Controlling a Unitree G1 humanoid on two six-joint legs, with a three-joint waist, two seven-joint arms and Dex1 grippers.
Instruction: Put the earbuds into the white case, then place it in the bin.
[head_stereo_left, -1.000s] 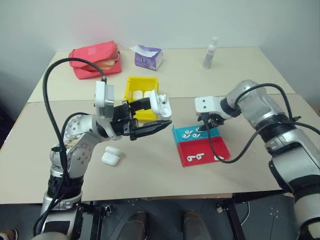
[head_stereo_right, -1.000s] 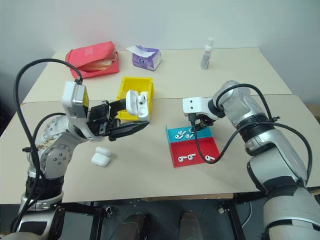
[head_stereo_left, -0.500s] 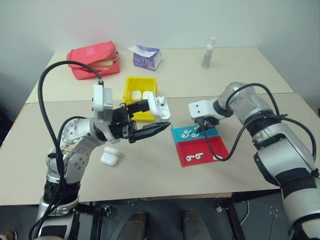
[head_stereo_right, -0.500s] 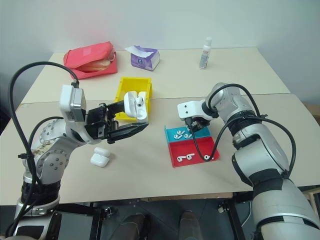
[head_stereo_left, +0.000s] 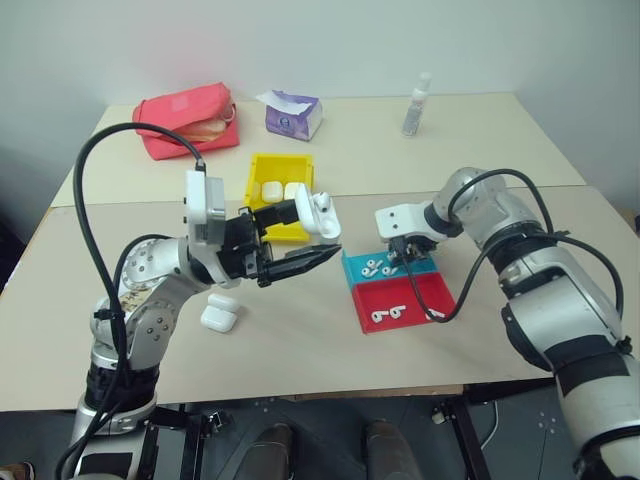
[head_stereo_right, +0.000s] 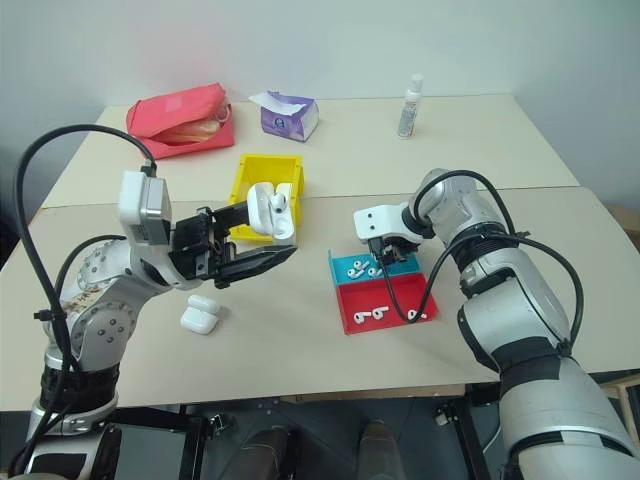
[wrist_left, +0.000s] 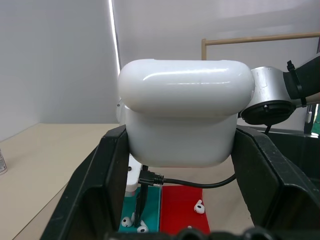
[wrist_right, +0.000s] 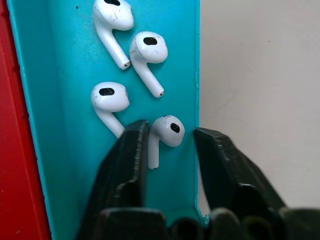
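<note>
My left gripper (head_stereo_left: 318, 232) is shut on the white case (wrist_left: 185, 115) and holds it above the table with its lid flipped up (head_stereo_left: 322, 212). My right gripper (wrist_right: 170, 150) points down into the blue half of the tray (head_stereo_left: 362, 262). It is open, and its fingers (wrist_right: 132, 160) stand on either side of one of the earbuds (wrist_right: 167, 131). One finger touches the stem and the other is a little apart. Three more earbuds (wrist_right: 107, 97) lie beside it. The yellow bin (head_stereo_left: 262, 166) stands behind the held case with two white cases (head_stereo_left: 282, 190) inside.
The tray's red half (head_stereo_left: 412, 292) holds more earbuds (head_stereo_left: 388, 315). One white case lies on the table by my left arm. A red pouch (head_stereo_left: 190, 120), a tissue pack (head_stereo_left: 295, 113) and a small bottle (head_stereo_left: 420, 105) stand along the far edge.
The whole view has shifted a little. My right gripper stays over the blue tray half. My left gripper keeps holding the case in the same place.
</note>
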